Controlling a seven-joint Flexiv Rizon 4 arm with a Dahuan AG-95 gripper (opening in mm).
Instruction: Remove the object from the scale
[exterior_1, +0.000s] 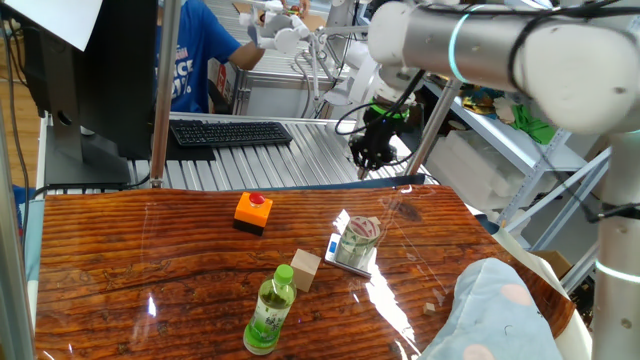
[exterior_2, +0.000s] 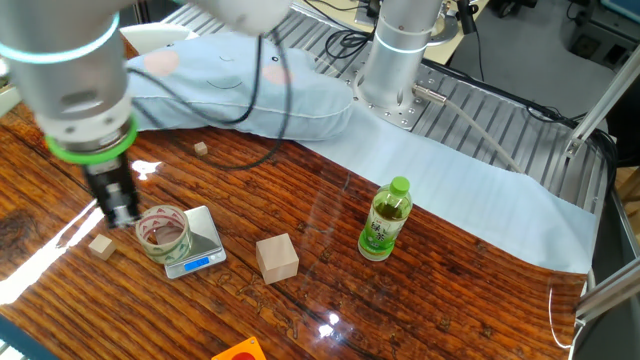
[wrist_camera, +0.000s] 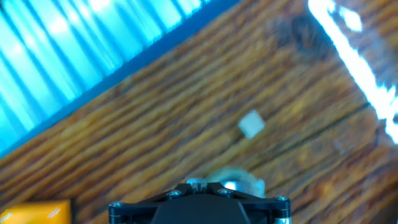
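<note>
The object, a roll of clear tape with a printed core, stands on the scale (exterior_1: 349, 262), a flat silver-grey plate near the middle of the wooden table. In the other fixed view the tape (exterior_2: 163, 232) covers the left part of the scale (exterior_2: 203, 243), whose display strip faces the front. My gripper (exterior_1: 362, 170) hangs above the table, apart from the tape, towards the table's edge by the metal rollers. Its fingers look shut and hold nothing. In the other fixed view the gripper (exterior_2: 124, 218) shows just left of the tape. In the hand view the gripper (wrist_camera: 198, 182) hides most of the tape roll (wrist_camera: 239, 181).
A tan wooden cube (exterior_1: 306, 268) and a green-capped bottle (exterior_1: 270, 312) stand beside the scale. An orange box with a red button (exterior_1: 253, 210) sits further left. Two small cubes (exterior_2: 101, 247) (exterior_2: 201, 148) lie on the wood. A pale blue cloth (exterior_1: 500, 310) covers one table end.
</note>
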